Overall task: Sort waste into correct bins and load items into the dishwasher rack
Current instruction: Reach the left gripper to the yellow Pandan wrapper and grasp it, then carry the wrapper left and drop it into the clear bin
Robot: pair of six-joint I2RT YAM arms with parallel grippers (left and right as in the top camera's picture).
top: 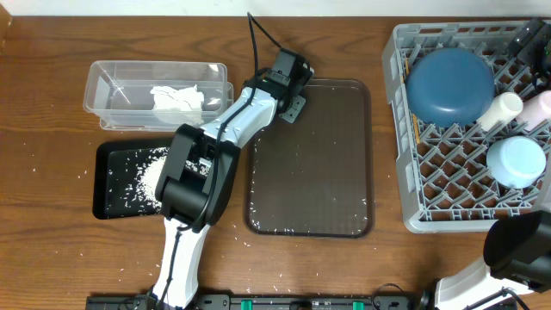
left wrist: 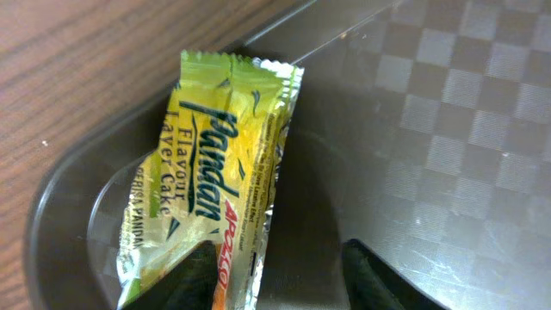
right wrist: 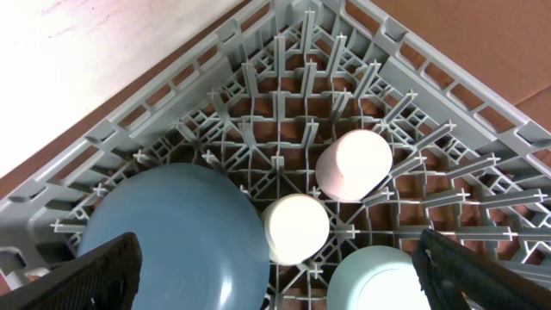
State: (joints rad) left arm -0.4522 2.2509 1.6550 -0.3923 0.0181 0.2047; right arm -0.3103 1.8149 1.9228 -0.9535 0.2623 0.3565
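Item: snack wrapper [left wrist: 215, 172], yellow-green, printed "Pandan", lying flat in a rounded corner of the brown serving tray [top: 310, 172] (the upper left corner in the overhead view). It is the one piece of waste not in a bin. Judged reason for its place: it is light and flat, and sits against the tray's raised lip where a sideways pinch is hard. Left gripper [left wrist: 280, 250]: reaches to that corner, pointing down at the tray. Its jaws stand partway apart with a clear gap, one finger [left wrist: 196, 275] overlapping the wrapper's lower end, the other on bare tray to the right. It is not clamped on the wrapper, and I cannot tell whether it touches it. Right gripper [right wrist: 275, 267]: spread fully wide, holding nothing, hovering over the dishwasher rack [top: 396, 129] at the right of the overhead frame. Rack contents: dark-blue bowl [top: 449, 84], white cup [top: 499, 110], pink cup [top: 538, 108], light-blue bowl [top: 516, 160], all upended, presumably to drain; the chopsticks cannot be made out. Clear tub [top: 103, 86], upper left: holds the crumpled tissue [top: 178, 99]. Black tray [top: 108, 185], below it: holds the rice [top: 146, 176]; a few stray grains lie on the table and the brown tray.
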